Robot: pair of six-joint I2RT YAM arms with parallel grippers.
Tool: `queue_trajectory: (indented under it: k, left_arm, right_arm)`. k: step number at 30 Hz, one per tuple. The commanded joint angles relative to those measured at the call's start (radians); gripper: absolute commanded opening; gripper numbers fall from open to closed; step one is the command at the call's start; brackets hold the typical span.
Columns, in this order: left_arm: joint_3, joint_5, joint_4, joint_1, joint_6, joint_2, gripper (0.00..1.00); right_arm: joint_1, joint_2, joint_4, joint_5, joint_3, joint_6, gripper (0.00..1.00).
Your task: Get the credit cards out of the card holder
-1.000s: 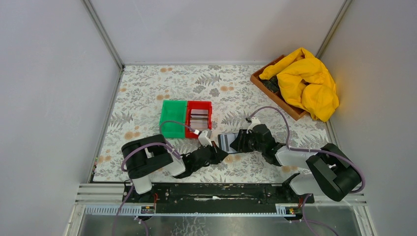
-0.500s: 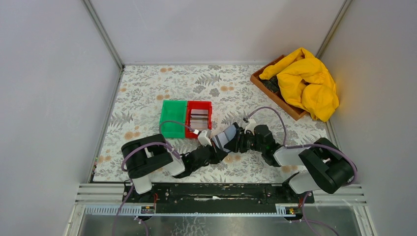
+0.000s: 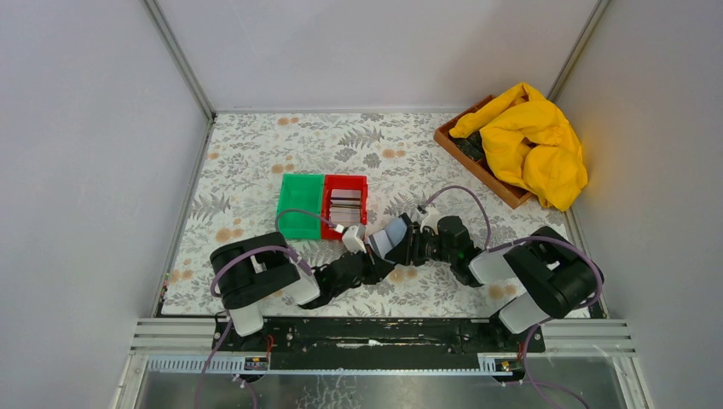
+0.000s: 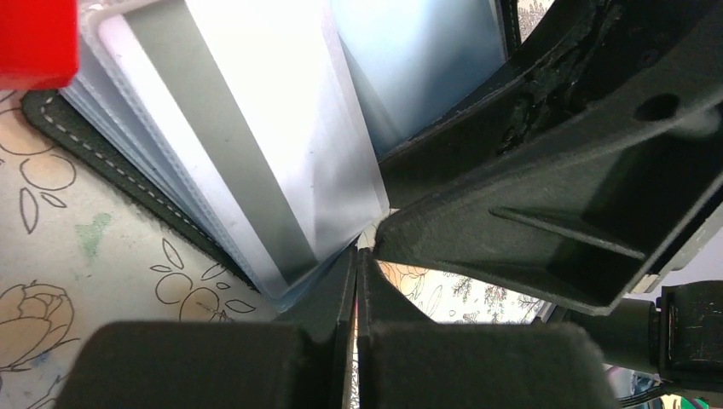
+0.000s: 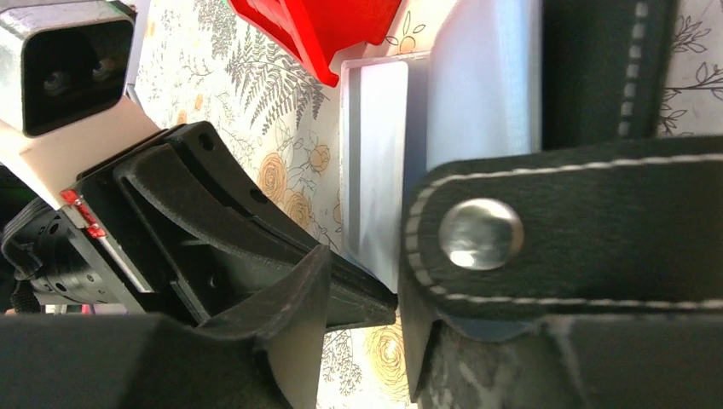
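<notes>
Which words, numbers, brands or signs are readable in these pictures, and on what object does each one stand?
None is readable.
The card in the card holder looks blank.
The cards in the red bin show only stripes, too small to read.

Passage ahead of the left gripper (image 3: pixel 373 253) is blocked by the card holder (image 3: pixel 391 237), the red bin (image 3: pixel 345 178) just beyond.

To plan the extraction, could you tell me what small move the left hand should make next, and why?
Probably draw the left hand back toward its base, kept shut: its closed tips sit at the corner of a pale credit card in the card holder, which the right hand holds tilted up.
</notes>
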Motion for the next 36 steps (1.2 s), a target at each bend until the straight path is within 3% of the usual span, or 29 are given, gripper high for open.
queue_trajectory:
  k: [1, 9, 16, 28, 36]
  left_arm:
    - [-0.019, -0.018, -0.003, 0.014, 0.015, 0.024, 0.0]
    - [-0.028, -0.015, 0.003, 0.014, 0.013, 0.017, 0.0]
    - [-0.065, -0.007, -0.018, 0.015, 0.013, -0.061, 0.0]
    - [-0.12, -0.088, -0.314, 0.005, 0.049, -0.453, 0.07]
    - [-0.106, -0.097, -0.325, 0.005, 0.056, -0.428, 0.07]
  right_arm:
    - [0.006, 0.048, 0.041, -0.068, 0.027, 0.03, 0.36]
    - [0.006, 0.05, 0.052, -0.058, 0.02, 0.041, 0.01]
    - [0.006, -0.056, -0.051, 0.015, -0.005, 0.014, 0.0]
    - [0.007, -0.29, -0.307, 0.116, -0.026, 0.006, 0.0]
    - [0.006, -0.323, -0.319, 0.13, -0.065, 0.02, 0.0]
